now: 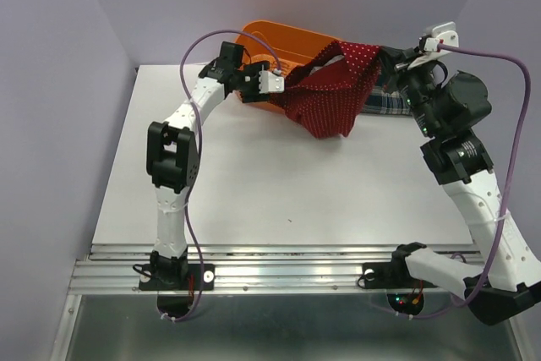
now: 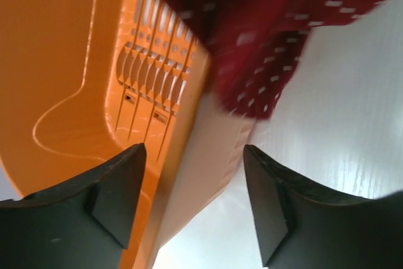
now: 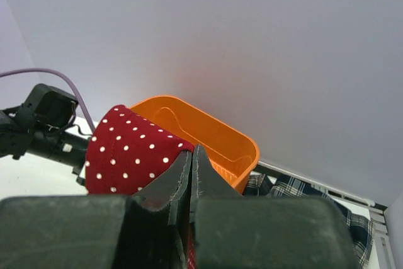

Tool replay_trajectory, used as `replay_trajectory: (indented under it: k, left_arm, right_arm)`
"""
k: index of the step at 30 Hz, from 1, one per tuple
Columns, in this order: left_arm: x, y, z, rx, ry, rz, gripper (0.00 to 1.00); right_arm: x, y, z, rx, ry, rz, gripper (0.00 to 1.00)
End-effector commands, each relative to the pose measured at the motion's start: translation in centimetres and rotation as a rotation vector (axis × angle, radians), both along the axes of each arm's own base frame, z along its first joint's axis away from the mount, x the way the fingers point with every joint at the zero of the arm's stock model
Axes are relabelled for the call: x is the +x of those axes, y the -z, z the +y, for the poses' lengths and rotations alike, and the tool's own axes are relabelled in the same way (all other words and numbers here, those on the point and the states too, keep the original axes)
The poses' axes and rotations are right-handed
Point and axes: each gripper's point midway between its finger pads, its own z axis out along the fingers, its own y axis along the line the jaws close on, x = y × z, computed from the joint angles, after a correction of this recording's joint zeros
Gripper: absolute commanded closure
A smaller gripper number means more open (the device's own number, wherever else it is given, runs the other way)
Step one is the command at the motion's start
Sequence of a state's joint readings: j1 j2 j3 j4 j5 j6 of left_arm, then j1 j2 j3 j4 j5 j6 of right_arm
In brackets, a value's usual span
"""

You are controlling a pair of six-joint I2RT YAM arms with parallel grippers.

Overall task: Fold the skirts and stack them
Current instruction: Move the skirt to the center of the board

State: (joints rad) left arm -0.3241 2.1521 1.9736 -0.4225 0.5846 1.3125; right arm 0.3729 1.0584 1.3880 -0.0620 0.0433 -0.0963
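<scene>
The dark red skirt with white dots [image 1: 331,95] hangs in the air in front of the orange bin, held up at its right corner. My right gripper [image 1: 390,58] is shut on that corner; in the right wrist view the jaws [image 3: 192,150] are pressed together with red dotted cloth [image 3: 126,149] between them. My left gripper [image 1: 284,82] is at the skirt's left edge; its jaws [image 2: 194,149] are open and empty, with the red skirt [image 2: 264,48] just beyond the fingertips. The plaid skirt [image 1: 393,101] lies on the table at the back right, under my right arm, and shows in the right wrist view [image 3: 296,190].
The orange plastic bin [image 1: 279,44] stands upright at the table's back edge, right behind the left gripper; its slotted wall [image 2: 63,61] shows in the left wrist view, and it shows in the right wrist view [image 3: 214,130]. The white table [image 1: 279,183] spreads out in front.
</scene>
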Motion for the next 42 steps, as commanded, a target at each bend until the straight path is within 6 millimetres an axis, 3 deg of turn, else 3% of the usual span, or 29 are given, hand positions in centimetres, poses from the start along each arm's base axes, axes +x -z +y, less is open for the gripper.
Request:
replay_trajectory:
  k: [1,5,8,10,11,15,18,22,26,34,35,37,38,39,40,42]
  left_arm:
    - [0.3,-1.6,-0.7,0.021,0.018,-0.059,0.32]
    - [2.7,-0.6,-0.6,-0.036,-0.135,-0.014,0.59]
    - [4.0,-1.0,0.0,-0.073,-0.241,-0.007,0.78]
    - [4.4,-1.0,0.5,-0.109,-0.319,0.001,0.87]
    - [4.1,-0.1,0.7,-0.131,-0.362,0.041,0.9]
    - [4.7,-0.5,0.8,-0.201,-0.439,0.051,0.97]
    - [4.7,-0.3,0.7,-0.221,-0.442,0.056,0.92]
    - [4.6,-1.7,0.6,-0.216,-0.386,-0.007,0.84]
    - [5.0,-4.0,1.1,-0.189,-0.377,-0.084,0.61]
    - [5.7,-7.9,2.7,-0.131,-0.397,-0.227,0.36]
    - [5.8,-8.7,3.1,-0.138,-0.414,-0.247,0.26]
    - [5.7,-9.9,3.5,-0.189,-0.446,-0.248,0.22]
    - [5.3,-13.1,3.5,-0.257,-0.449,-0.294,0.02]
    - [4.9,-14.1,3.9,-0.3,-0.466,-0.291,0.02]
    - [3.8,-18.1,4.1,-0.412,-0.484,-0.319,0.02]
    - [2.4,-21.5,4.9,-0.531,-0.505,-0.316,0.02]
  right_arm:
    - [-1.6,-3.0,-1.6,0.042,0.049,-0.113,0.99]
    - [-1.3,-1.9,-1.7,0.039,0.058,-0.092,0.99]
    - [-1.4,-1.7,-1.7,0.039,0.058,-0.089,0.99]
    - [-1.5,-1.7,-1.7,0.043,0.052,-0.086,0.99]
    - [-1.5,-1.6,-1.6,0.047,0.048,-0.083,0.99]
    - [-1.5,-0.9,-1.3,0.053,0.03,-0.062,0.99]
    - [-1.4,0.0,-0.8,0.057,0.006,-0.04,0.99]
    - [-1.4,0.6,-0.1,0.067,-0.031,-0.017,0.99]
    - [-1.1,1.6,0.4,0.071,-0.049,0.016,0.99]
    - [-1.1,3.1,2.2,0.074,-0.14,0.076,0.99]
    - [-1.0,3.3,2.4,0.068,-0.15,0.081,0.99]
    - [-1.1,3.0,2.8,0.075,-0.174,0.085,0.99]
    - [-1.1,2.9,3.3,0.072,-0.198,0.086,0.99]
    - [-1.4,2.2,3.5,0.072,-0.214,0.068,0.99]
    - [-1.7,1.4,3.9,0.07,-0.243,0.04,0.99]
    - [-1.5,0.7,4.3,0.061,-0.26,0.023,0.99]
